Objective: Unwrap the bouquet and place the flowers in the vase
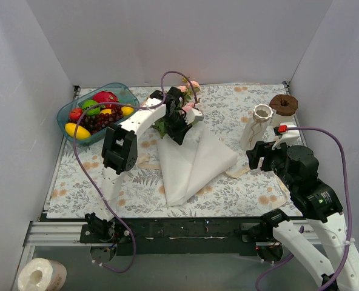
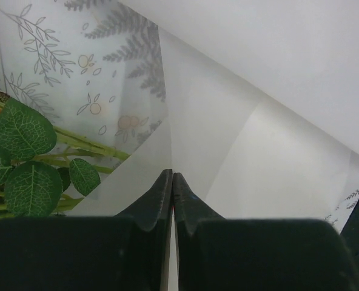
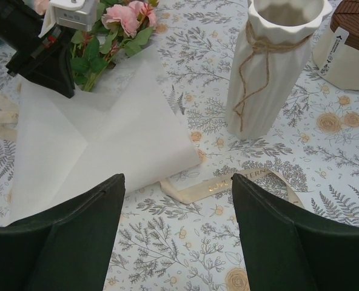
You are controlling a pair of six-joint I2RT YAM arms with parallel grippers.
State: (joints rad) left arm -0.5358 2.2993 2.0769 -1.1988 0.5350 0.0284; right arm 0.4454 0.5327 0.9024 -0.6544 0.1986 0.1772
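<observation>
Nearest cam, bottom-L off the table: white roll. Far-L on the floral tablecloth: blue-green bowl w/ fruit.

L arm stretches fwd to mid-table. L gripper is closed tight, tips meeting w/ no gap, low on the white wrap paper at a crease. Can't tell if a layer of paper is nipped btwn them. Paper lies partly folded over, wide end under the gripper, narrow end toward the arm bases.

Flowers lie at the paper's wide far end, just beyond and L of the L gripper's tips. Pink blooms, green leaves, thin stems running under the translucent sheet. They're beside the claw, not in it.

Cream ribbon lies loose on the cloth R of the paper, btwn paper and vase. Vase stands upright w/ twine round its neck, well apart from the flowers. Just beside it, further R: white cylinder w/ brown top.

R gripper has jaws spread wide, holding nothing. It hovers over the cloth on the near side of the vase, w/ the ribbon below its gap.
</observation>
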